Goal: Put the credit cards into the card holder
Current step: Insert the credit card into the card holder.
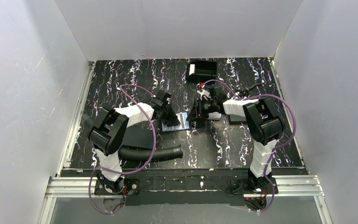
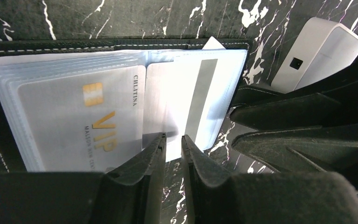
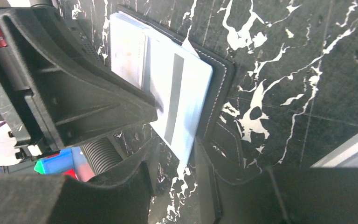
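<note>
Centre of the worktop (image 1: pixel 223 144), between both arms: card holder (image 1: pixel 175 122), black, lying open and flat, with its clear sleeves fanned upward.

Item: one credit card marked VIP (image 2: pixel 84 121), already seated in the fanned sleeve stack.

Item: one pale card with a grey stripe (image 2: pixel 205 93), lying skewed over the other half, one corner reaching past the holder's edge. I cannot tell whether it is partly inside a sleeve or only on top.

Left tool (image 2: pixel 172 142): fingers nearly together at the edge of the sleeves, with a narrow slit between them. I cannot tell whether they pinch plastic.

Right tool (image 3: pixel 176 142): fingers apart, straddling the overhanging corner of the striped card, not visibly clamped on it.

Item: silver-grey case (image 2: pixel 317 51), near the holder, no part of my job.

Risks, as I judge them:
- The two tools are crowded close and could knock each other.
- A left-tool pinch that catches several sleeves would leave no pocket open.
- A push on the skewed card could jam its corner at the sleeve mouth.
- The same push could slide the whole unanchored holder along the worktop.
</note>
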`<action>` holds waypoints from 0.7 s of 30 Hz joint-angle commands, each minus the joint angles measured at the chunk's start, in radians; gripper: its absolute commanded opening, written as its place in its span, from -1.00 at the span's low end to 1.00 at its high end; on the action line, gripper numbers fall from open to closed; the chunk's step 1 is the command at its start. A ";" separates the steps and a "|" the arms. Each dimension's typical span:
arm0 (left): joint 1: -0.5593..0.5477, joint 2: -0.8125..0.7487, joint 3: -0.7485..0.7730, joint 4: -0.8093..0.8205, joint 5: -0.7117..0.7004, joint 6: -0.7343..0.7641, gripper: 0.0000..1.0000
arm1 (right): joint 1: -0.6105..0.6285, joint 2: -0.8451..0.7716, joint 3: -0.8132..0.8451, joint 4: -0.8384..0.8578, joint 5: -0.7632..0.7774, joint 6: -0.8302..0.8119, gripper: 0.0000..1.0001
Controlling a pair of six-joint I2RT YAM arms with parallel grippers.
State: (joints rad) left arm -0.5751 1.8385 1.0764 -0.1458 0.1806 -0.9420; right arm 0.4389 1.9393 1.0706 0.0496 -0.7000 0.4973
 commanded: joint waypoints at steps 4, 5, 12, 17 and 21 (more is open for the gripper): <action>0.007 0.016 -0.071 -0.059 0.000 0.013 -0.61 | 0.006 -0.043 0.042 -0.006 -0.037 0.002 -0.20; 0.007 0.011 -0.058 -0.072 0.004 0.030 -0.55 | 0.007 -0.041 0.043 -0.004 -0.035 0.003 -0.21; 0.008 -0.070 0.036 -0.124 0.005 0.126 -0.21 | 0.041 0.002 0.074 0.023 -0.051 0.000 -0.41; 0.008 -0.078 0.047 -0.143 0.009 0.134 -0.13 | 0.040 0.051 0.070 0.049 -0.023 0.004 -0.60; 0.007 -0.050 0.049 -0.170 -0.005 0.138 -0.06 | 0.037 0.074 0.064 0.033 0.020 -0.014 -0.69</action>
State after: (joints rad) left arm -0.5652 1.8084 1.1021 -0.2397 0.2152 -0.8341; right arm 0.4818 1.9871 1.1181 0.0778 -0.7158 0.4998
